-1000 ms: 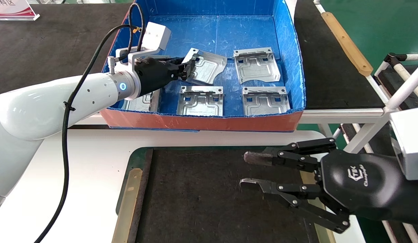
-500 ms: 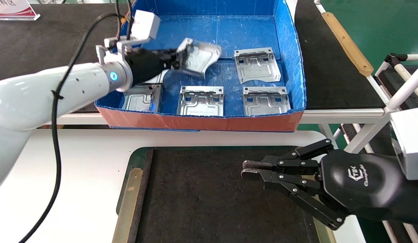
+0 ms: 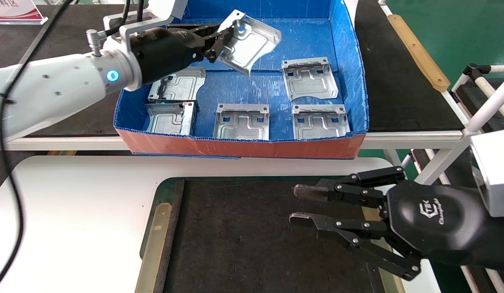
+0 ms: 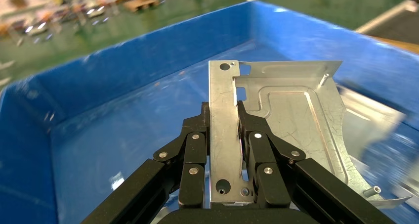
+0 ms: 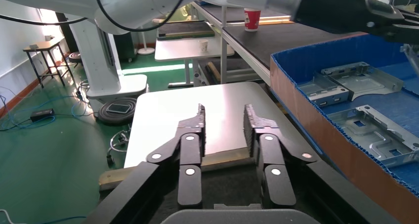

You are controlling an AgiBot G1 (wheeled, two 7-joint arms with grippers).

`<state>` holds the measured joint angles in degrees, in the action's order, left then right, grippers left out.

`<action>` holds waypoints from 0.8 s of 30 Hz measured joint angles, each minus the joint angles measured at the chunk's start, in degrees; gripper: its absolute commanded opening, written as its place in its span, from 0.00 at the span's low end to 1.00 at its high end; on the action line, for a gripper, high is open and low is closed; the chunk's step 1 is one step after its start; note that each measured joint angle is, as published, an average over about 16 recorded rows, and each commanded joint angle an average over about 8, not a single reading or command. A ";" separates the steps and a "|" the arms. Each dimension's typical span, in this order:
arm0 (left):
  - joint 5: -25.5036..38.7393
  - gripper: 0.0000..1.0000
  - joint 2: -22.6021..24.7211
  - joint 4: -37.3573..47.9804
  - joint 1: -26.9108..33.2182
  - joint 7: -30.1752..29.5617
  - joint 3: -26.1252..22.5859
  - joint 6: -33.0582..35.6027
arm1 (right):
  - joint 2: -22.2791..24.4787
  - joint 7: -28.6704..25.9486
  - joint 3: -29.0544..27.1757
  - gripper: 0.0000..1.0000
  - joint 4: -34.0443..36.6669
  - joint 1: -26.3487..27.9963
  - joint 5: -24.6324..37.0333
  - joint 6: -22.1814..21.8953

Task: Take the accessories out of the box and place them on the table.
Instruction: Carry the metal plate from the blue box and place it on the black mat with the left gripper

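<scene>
My left gripper (image 3: 220, 38) (image 4: 223, 108) is shut on the edge flange of one silver accessory plate (image 3: 248, 42) (image 4: 291, 120). It holds the plate tilted in the air over the far middle part of the box (image 3: 244, 148). Several more accessory plates lie on the blue box floor, among them one at the near left (image 3: 172, 119), one in the near middle (image 3: 242, 121) and one at the right (image 3: 310, 78). My right gripper (image 3: 294, 204) (image 5: 225, 115) hovers open and empty over the dark mat (image 3: 244, 236) of the white table (image 3: 81, 211).
The box rests on a long dark bench (image 3: 52, 49) behind the table. White frame tubes (image 3: 488, 101) stand at the right and a wooden strip (image 3: 417, 51) lies on the bench's right side. A brass-coloured strip (image 3: 152, 248) edges the mat's left side.
The left gripper has lifted the plate off the box floor and carried it up toward the far wall. The right gripper's fingers closed half a second ago and are open again.
</scene>
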<state>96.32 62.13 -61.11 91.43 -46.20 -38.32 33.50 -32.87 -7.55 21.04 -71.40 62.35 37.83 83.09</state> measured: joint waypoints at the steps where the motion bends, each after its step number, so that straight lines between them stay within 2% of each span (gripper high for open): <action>1: -1.19 0.00 -0.77 -1.06 -0.24 1.81 0.21 0.90 | 0.00 0.00 0.00 1.00 0.00 0.00 0.00 0.00; 13: -16.86 0.00 -10.60 -9.11 -3.84 23.64 4.65 14.54 | 0.00 0.00 0.00 1.00 0.00 0.00 0.00 0.00; 24: -34.45 0.00 -14.57 -4.55 -7.75 43.37 10.65 33.00 | 0.00 0.00 0.00 1.00 0.00 0.00 0.00 0.00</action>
<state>61.87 47.56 -65.66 83.68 -2.84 -27.67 66.50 -32.87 -7.55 21.04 -71.40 62.36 37.82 83.09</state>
